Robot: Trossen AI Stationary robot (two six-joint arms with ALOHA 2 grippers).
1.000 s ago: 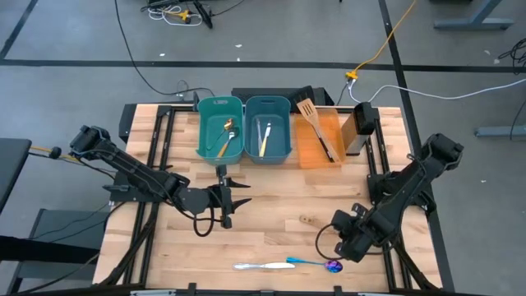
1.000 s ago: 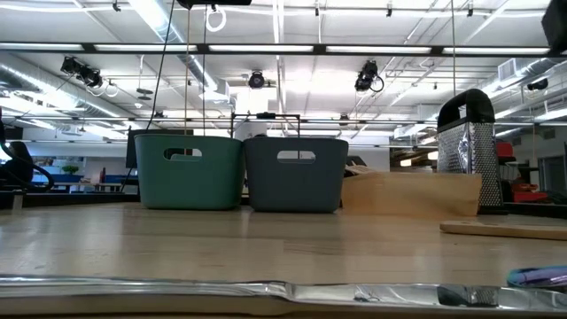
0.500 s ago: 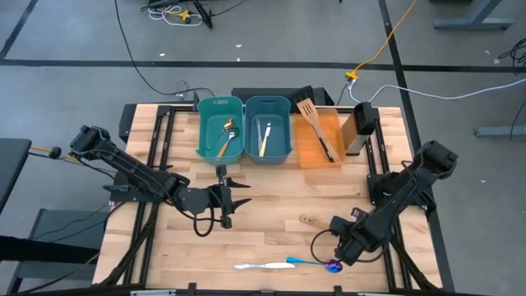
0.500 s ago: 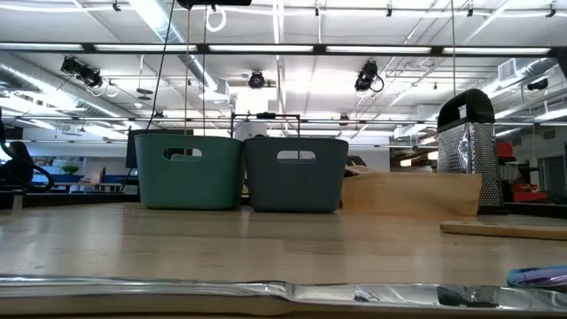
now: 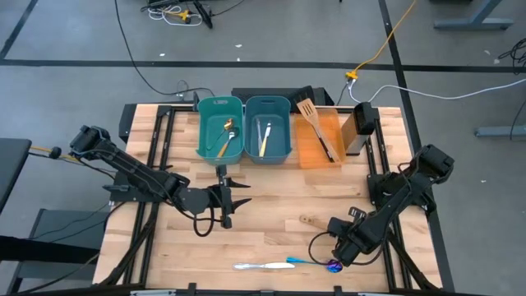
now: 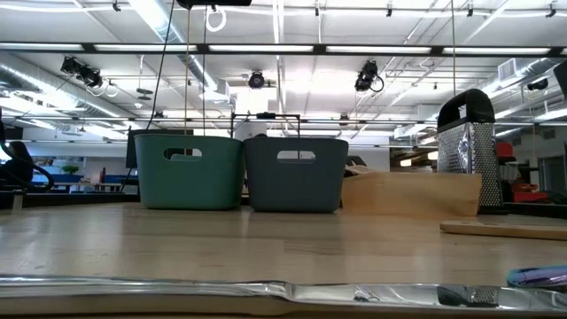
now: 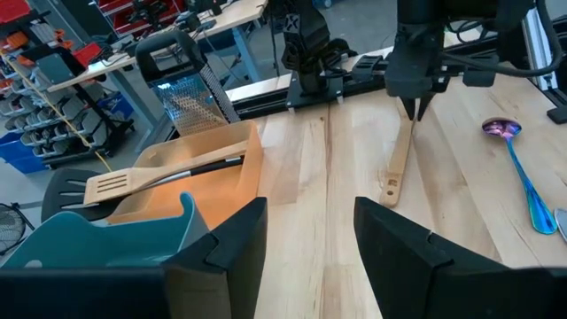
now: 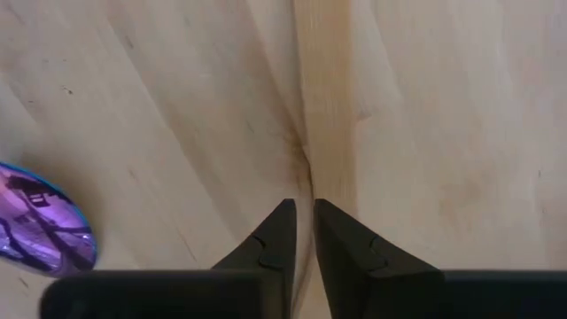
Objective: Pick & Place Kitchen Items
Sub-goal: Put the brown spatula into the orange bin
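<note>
A pale wooden spatula (image 7: 399, 164) lies flat on the table right of centre, its holed handle end (image 5: 307, 219) pointing to the far left. My right gripper (image 8: 304, 217) points down over its handle, with the fingers shut to a sliver. It also shows in the high view (image 5: 339, 249). A blue-handled purple spoon (image 5: 316, 262) and a silver, pale-handled piece of cutlery (image 5: 251, 266) lie near the front edge. My left gripper (image 5: 238, 196) hangs open and empty over the table's middle. My right gripper comes at the wooden spatula's handle (image 8: 326, 133) from above, pointing down, well in from the holed end. The shut fingertips (image 7: 415, 108) meet in a point right at the handle. I cannot tell whether they touch it. The spatula lies flat on the table.
Two teal bins (image 5: 201, 131) (image 5: 288, 131) stand at the far middle, holding a gold spoon (image 5: 225, 136) and cutlery (image 5: 265, 136). Right of them an orange tray (image 5: 306, 156) holds a wooden and a black spatula. A metal grater (image 5: 362, 123) stands beside it.
My right gripper has moved a little down toward the wooden spatula, still pointing down. The spatula, spoon and cutlery have stayed where they were.
</note>
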